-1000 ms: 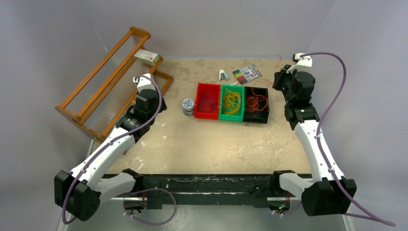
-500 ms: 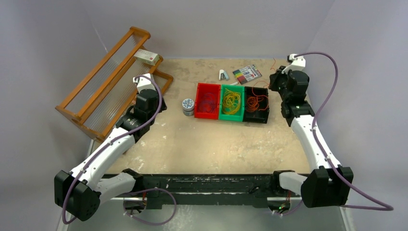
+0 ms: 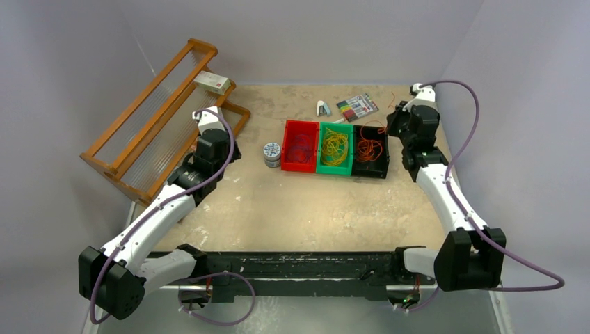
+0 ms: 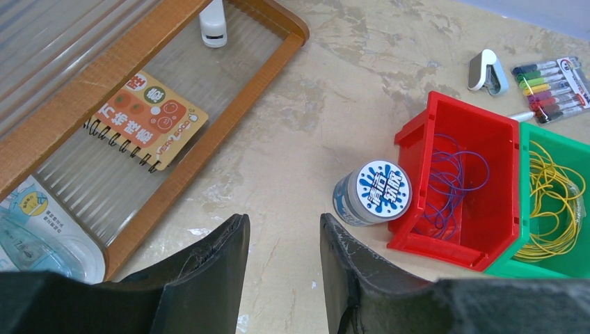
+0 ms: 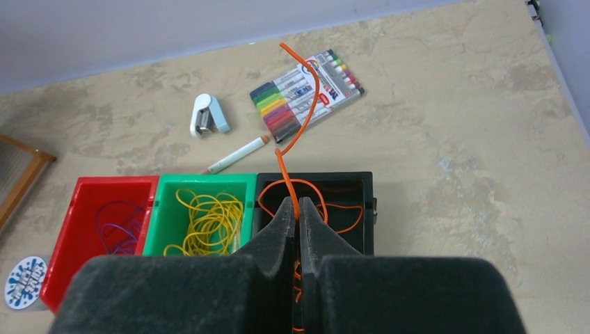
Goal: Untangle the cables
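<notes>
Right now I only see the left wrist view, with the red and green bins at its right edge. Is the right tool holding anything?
Observer: Yes. The right tool is shut on an orange cable, and the cable's free end curls up above the tool.
Operator: Where does that cable lead?
Observer: Down into a black bin that stands beside the green bin, past the edge of your view.

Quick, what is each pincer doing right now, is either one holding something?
Left pincer: open, holding nothing.
Right pincer: closed on an orange cable.
</notes>
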Robot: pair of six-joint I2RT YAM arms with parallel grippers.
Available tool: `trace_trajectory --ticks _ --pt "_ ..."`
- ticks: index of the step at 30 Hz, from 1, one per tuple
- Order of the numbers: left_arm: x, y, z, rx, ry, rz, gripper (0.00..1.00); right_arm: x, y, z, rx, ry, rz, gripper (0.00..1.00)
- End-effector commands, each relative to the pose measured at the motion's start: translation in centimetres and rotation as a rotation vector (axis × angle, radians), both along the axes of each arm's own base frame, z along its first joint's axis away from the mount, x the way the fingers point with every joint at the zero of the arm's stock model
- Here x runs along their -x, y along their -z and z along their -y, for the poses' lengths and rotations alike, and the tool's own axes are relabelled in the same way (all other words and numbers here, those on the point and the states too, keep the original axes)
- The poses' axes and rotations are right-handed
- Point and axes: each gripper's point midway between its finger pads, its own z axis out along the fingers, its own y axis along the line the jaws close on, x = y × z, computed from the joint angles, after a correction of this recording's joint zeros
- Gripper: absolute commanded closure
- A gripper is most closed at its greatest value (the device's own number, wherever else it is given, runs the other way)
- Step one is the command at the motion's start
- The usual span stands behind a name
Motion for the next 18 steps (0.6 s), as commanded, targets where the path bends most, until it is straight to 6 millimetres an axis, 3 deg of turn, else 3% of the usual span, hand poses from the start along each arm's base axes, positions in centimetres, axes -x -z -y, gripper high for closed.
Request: trace_trajectory --ticks 1,13,18 --pt "-0.4 -1.1 0.0 0.021 -0.012 0.034 0.59 -0.4 -0.6 1.0 0.001 0.059 0.041 1.0" --pt "-0.6 -0.7 0.4 0.025 0.0 0.022 0.59 0.0 3.4 0.8 -0.011 0.053 -0.082 1.0" --pt "-0.7 -0.7 0.5 0.024 0.005 0.021 0.59 -0.1 5.0 -1.0 -0.039 -0.037 -0.146 1.0"
